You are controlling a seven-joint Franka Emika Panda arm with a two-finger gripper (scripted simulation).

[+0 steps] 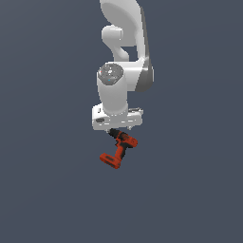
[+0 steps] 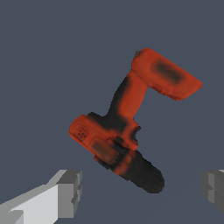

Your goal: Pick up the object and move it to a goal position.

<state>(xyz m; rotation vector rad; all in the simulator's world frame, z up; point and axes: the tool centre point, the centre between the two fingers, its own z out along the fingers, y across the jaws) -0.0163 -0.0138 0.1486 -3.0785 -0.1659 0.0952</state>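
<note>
Wrist view: drill (image 2: 131,127) markings seemingly blurred, unreadable.

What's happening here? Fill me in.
A white Panda arm hangs over a small red-orange drill that lies on a plain dark grey surface. The gripper is open: in the wrist view its two fingers stand wide apart, one on either side of the drill's black chuck, and neither touches the drill. In the exterior view the hand sits just above the chuck end. The drill is not yet grasped or lifted, and no goal marker shows in either view.
</note>
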